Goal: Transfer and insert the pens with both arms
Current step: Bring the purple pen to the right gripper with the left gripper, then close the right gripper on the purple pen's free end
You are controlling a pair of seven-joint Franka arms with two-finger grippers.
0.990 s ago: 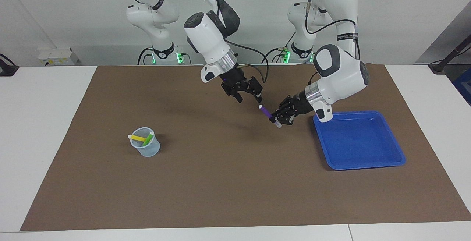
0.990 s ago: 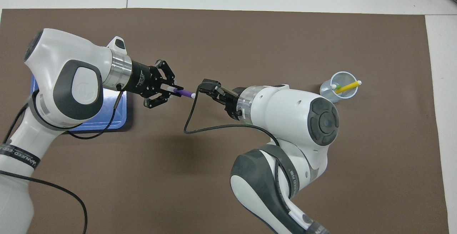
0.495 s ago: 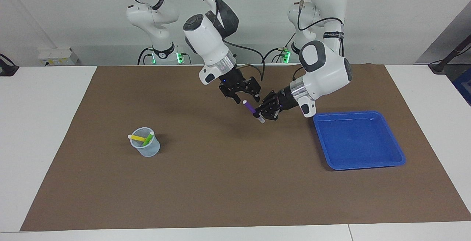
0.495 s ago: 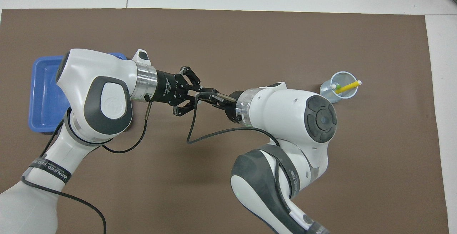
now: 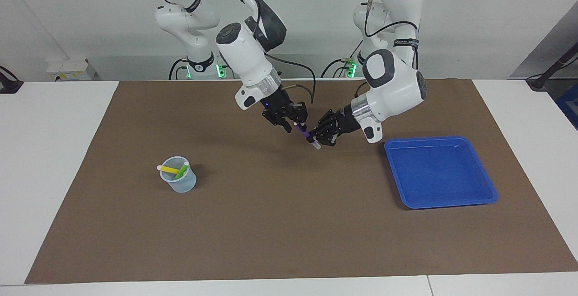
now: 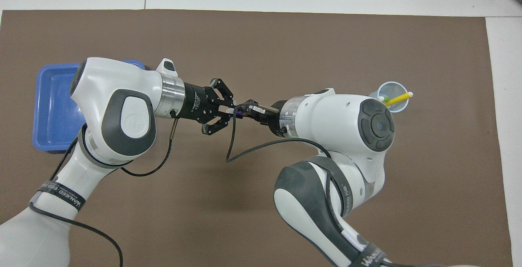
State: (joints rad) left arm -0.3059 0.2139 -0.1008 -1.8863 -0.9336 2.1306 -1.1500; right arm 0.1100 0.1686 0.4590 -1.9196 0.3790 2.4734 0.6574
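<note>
1. What has just changed: a second ago the left gripper [image 5: 321,137] held the purple pen [image 5: 307,134] out above the brown mat [image 5: 289,223], close to the blue tray [image 5: 440,171], with the right gripper [image 5: 291,117] a short gap away and its fingers spread. Since then both arms have drawn together over the middle of the mat, and the right gripper has come onto the pen's upper end.

2. Fingers: the left gripper is clamped on the lower part of the purple pen. The right gripper's fingers straddle the upper end and are narrowing, but whether they already pinch the barrel cannot be told from either view.

3. What it means: this looks like the mid-air handover of the last pen. The left arm probably ought not to let go until the right grip is firm, or the pen would drop onto the mat.

4. Where the pen is: in the air between the two grippers, over the mat's centre and well apart from both tray and cup [image 5: 179,180].

5. How it looks: a slim, short, dark purple marker, tilted, with a pale whitish tip poking out below the left gripper. Only a small purple stretch shows between the grippers; from overhead almost all of it is covered.

6. Progress: the yellow pen [image 5: 169,169] and green pen [image 5: 182,170] already lean inside the clear cup toward the right arm's end of the table, and the tray holds no pens. By that reading, only carrying and inserting the purple one remains.
</note>
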